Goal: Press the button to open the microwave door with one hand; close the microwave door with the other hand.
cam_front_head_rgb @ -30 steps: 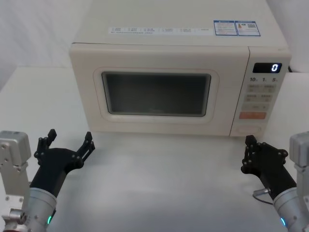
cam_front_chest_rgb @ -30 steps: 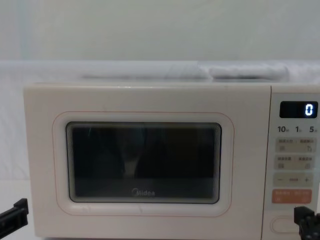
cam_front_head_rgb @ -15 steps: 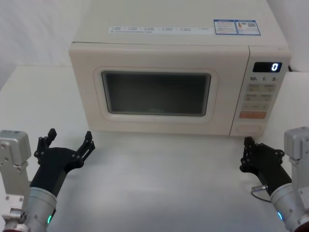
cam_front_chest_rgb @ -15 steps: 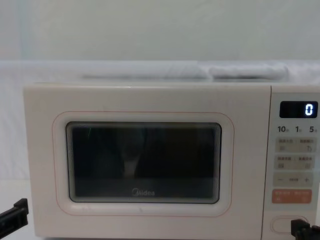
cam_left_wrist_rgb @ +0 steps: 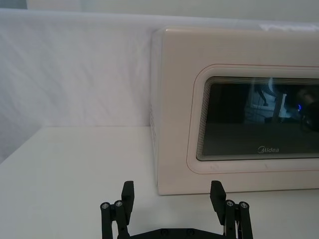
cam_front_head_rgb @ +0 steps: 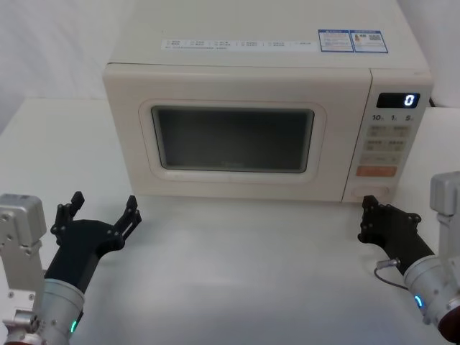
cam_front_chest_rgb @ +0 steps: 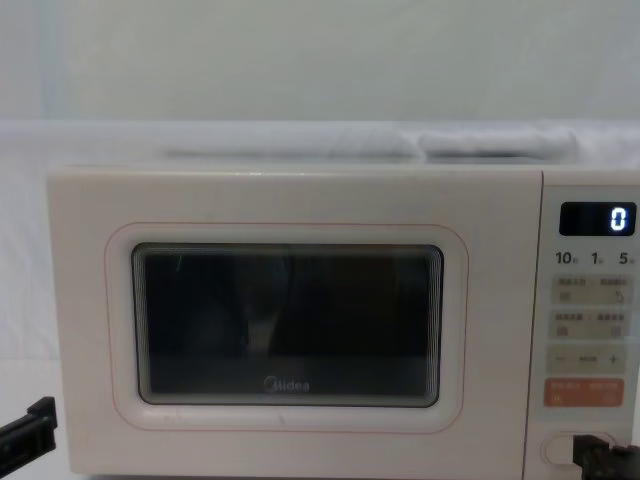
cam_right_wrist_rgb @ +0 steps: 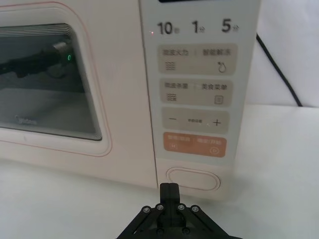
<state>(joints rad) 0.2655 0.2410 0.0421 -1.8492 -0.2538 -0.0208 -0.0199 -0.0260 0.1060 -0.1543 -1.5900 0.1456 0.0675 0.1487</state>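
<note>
Cream-white, the microwave door (cam_front_head_rgb: 230, 140) sits flush and closed on the front of the microwave, which stands at the back of the white tabletop (cam_front_head_rgb: 237, 273), and the display (cam_front_head_rgb: 398, 100) on the control panel reads 0. At the panel's foot lies the button (cam_right_wrist_rgb: 193, 179); the right hand (cam_right_wrist_rgb: 168, 189) has its fingers drawn together into a single tip pointed at the button from just in front, with no contact visible. At the near left of the tabletop, the left hand (cam_front_head_rgb: 100, 209) hovers with its fingers spread wide, holding nothing, well apart from the door.
</note>
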